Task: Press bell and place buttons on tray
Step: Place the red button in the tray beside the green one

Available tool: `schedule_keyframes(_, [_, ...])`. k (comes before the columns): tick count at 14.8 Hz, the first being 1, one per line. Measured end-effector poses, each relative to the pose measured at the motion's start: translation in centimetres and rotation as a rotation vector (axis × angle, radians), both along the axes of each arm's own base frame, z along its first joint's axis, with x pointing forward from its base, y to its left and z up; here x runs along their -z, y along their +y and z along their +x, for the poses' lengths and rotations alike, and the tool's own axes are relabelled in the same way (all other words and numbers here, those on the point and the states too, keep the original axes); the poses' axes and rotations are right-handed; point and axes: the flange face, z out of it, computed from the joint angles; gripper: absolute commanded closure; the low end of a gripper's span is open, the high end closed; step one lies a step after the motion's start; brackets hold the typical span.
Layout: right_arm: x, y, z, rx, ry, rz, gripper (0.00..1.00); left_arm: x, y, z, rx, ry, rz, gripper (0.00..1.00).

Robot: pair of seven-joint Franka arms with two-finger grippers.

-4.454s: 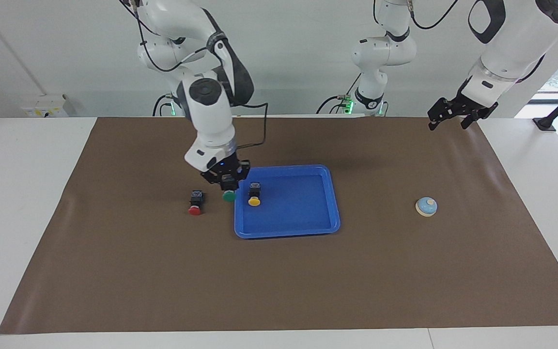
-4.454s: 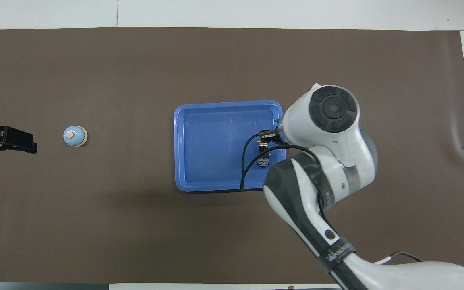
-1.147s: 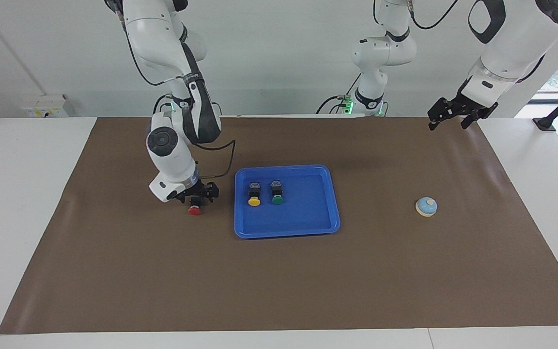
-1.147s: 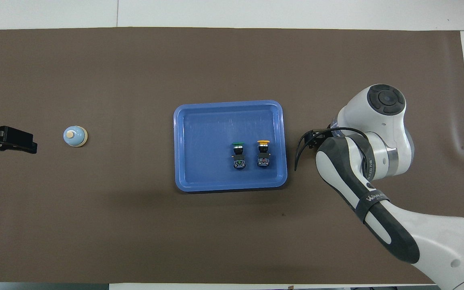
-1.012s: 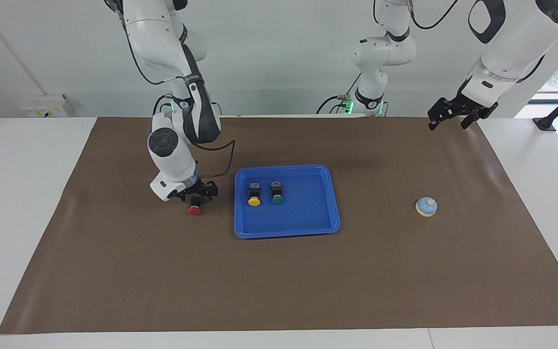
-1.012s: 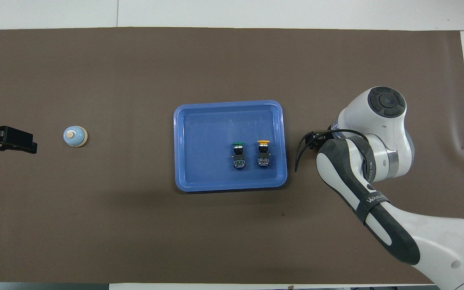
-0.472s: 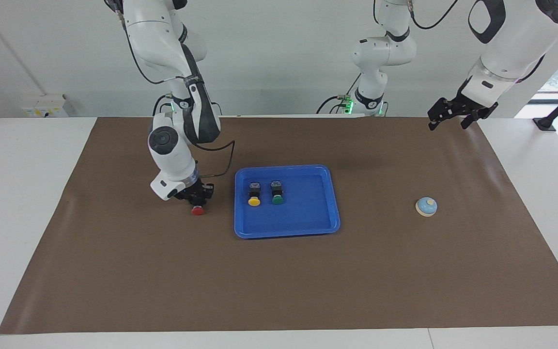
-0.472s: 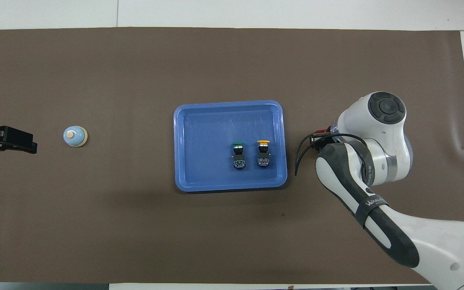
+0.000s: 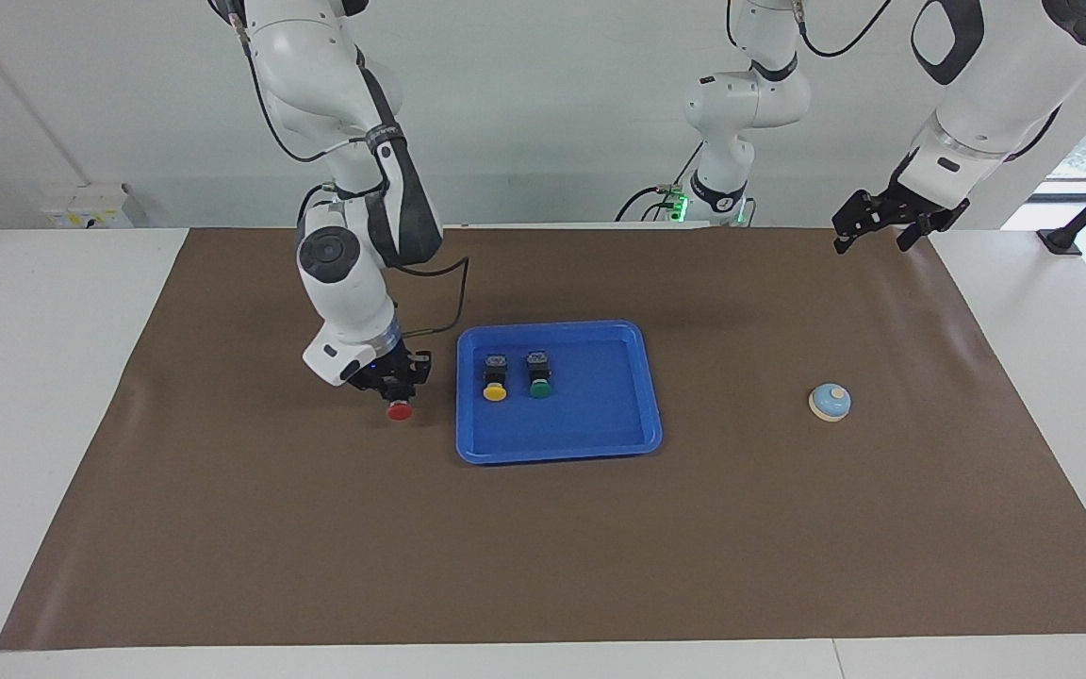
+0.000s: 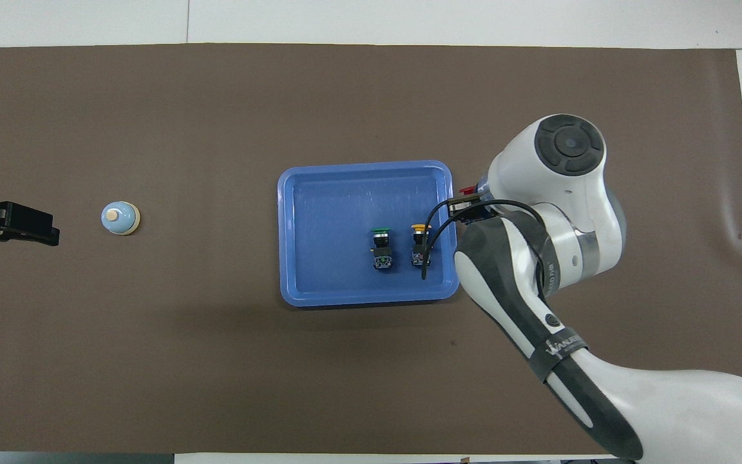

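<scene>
The left hand (image 9: pixel 868 229) hangs high over the worktop at the left arm's end, jaws spread wide and empty; that arm waits.

Toward the middle of the worktop lies the tray (image 9: pixel 590 448), with two of the three buttons already on it: the yellow button (image 9: pixel 495 377) and the green button (image 9: pixel 539 374) stand side by side on the part of its floor toward the right arm's end.

The third is on its way. The right hand (image 9: pixel 399 389) is closed on the black body of the red button (image 9: pixel 400 410), cap pointing away from the robots, just beside the tray's rim at the right arm's end. The button has left the brown mat (image 9: pixel 317 547); in the overhead view its red cap (image 10: pixel 467 190) shows right next to the rim.

The bell (image 9: pixel 830 402) sits alone on the mat, well apart from the tray, toward the left arm's end of the worktop; nothing touches it.

So, by my reckoning, two buttons are placed, one is in hand and must go over the rim, and whether the bell has been rung cannot be seen.
</scene>
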Motion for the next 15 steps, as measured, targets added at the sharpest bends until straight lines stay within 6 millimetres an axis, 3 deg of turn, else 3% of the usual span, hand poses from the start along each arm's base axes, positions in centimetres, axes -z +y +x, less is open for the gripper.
schedule_keyframes(5, [-1.3,12.1,-1.4,0.026,0.006,-0.001,1.00,0.0,0.0,0.0,0.000,0.000,0.000,0.00])
schedule_keyframes(8, [0.3,18.0,-2.4,0.055,0.012,0.002,1.00,0.0,0.0,0.0,0.000,0.000,0.000,0.00])
schedule_keyframes(15, [4.3,21.9,-3.9,0.096,0.040,0.021,1.00,0.0,0.0,0.0,0.000,0.000,0.000,0.00])
